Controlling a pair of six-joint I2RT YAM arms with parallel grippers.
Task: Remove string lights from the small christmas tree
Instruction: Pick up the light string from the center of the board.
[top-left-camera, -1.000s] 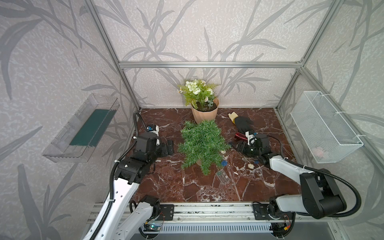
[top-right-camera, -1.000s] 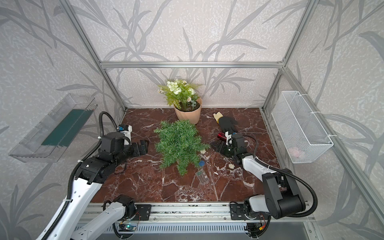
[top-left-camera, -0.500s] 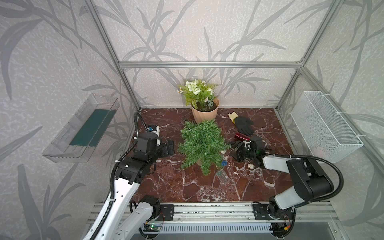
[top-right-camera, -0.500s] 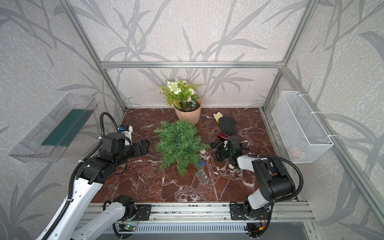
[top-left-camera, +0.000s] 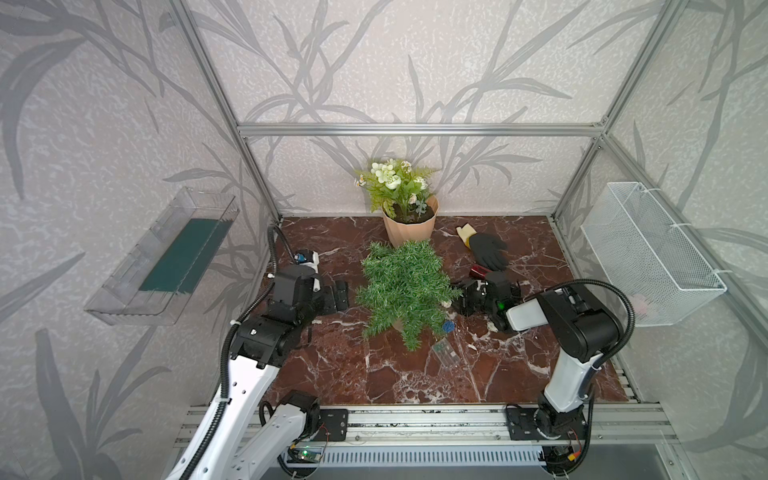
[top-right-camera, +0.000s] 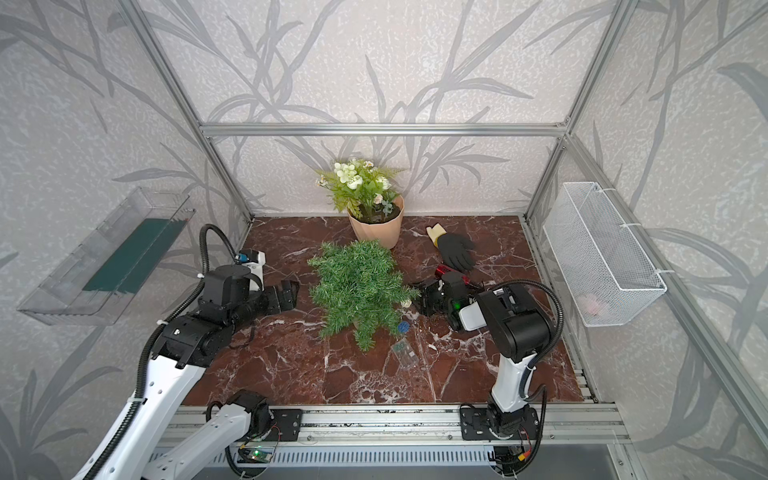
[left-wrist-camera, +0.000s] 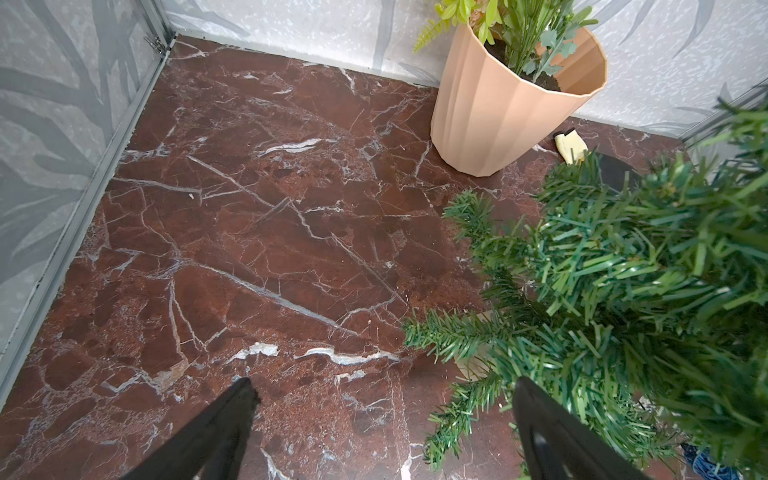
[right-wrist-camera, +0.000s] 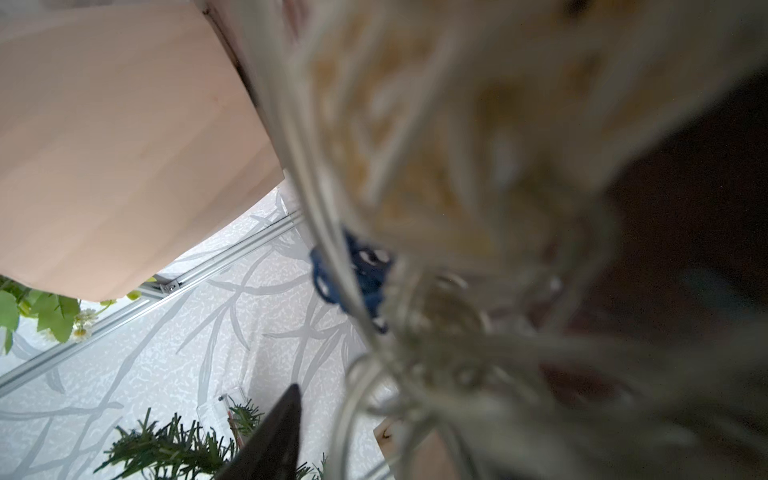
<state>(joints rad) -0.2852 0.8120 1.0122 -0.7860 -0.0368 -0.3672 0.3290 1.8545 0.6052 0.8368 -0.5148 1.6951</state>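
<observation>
at the middle of the surface (top-left-camera: 332, 374), glossy red-brown marble veined in white: small christmas tree (top-left-camera: 405, 286), upright, bushy, flat dark green plastic needles on drooping branches.

just off the tree's left side: left pincer (top-left-camera: 338, 295), matte black, low over the stone, jaws spread wide, nothing between them. from the left wrist, two tapered black fingers (left-wrist-camera: 224, 428) flanking bare marble and a few branch tips.

against the tree's right side: right pincer (top-left-camera: 457, 298), nose in among the lowest needles; cannot tell whether clamped on anything.

string lights (top-right-camera: 402, 327) showing at the tree's right and front: cream wicker ball (top-left-camera: 446, 304) touching the right-hand branch tips, round blue ball (top-left-camera: 448, 327) of open weave just beyond the front-right needles, clear rectangular battery box (top-left-camera: 445, 353) flat on the marble farther in front of the tree. from the right wrist, mostly blur: thin pale wire loops and a cream woven ball hard against the lens, the blue ball behind them, one dark pointed finger (right-wrist-camera: 270, 436) at the edge.

close behind the tree: faceted peach pot (top-left-camera: 409, 230), light green leaves, white blooms. behind and right of the tree: black knit glove (top-left-camera: 486, 249), cream cuff, lying flat.
</observation>
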